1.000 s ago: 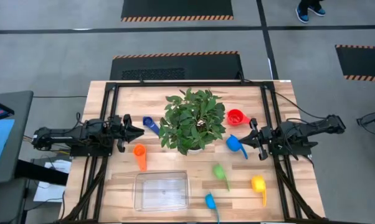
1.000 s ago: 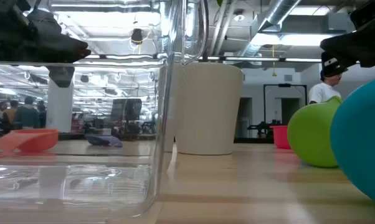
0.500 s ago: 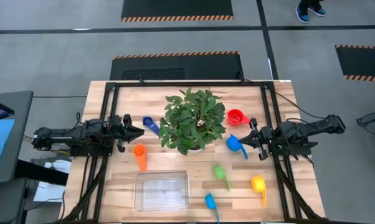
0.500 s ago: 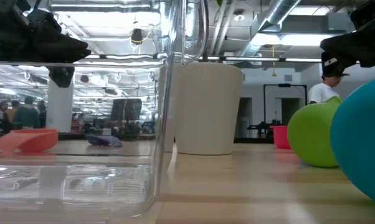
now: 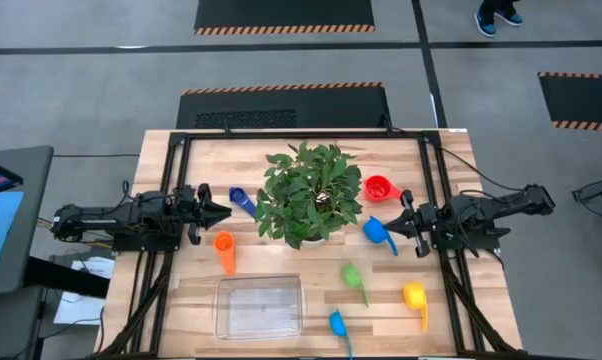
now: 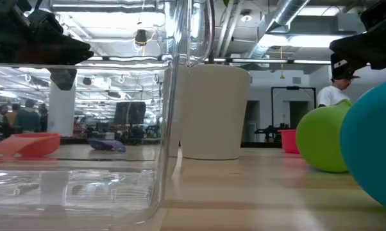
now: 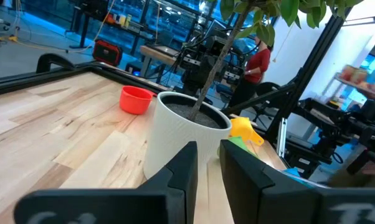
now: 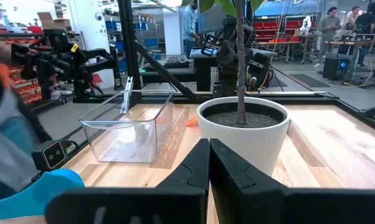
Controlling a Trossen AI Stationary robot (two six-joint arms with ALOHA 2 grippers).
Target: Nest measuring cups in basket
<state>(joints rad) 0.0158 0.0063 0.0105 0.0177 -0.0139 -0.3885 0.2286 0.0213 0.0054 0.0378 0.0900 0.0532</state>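
The wooden counter (image 5: 181, 300) is carrying a potted plant (image 5: 309, 192) at its centre. The clear basket (image 5: 260, 307) is sitting at 7 o'clock, holding nothing. Measuring cups (image 5: 224, 248) are lying scattered around them. The left claw (image 5: 221, 211) at 9 o'clock and right claw (image 5: 393, 222) at 3 o'clock are hovering, the left partly open and the right clenched, grasping nothing.
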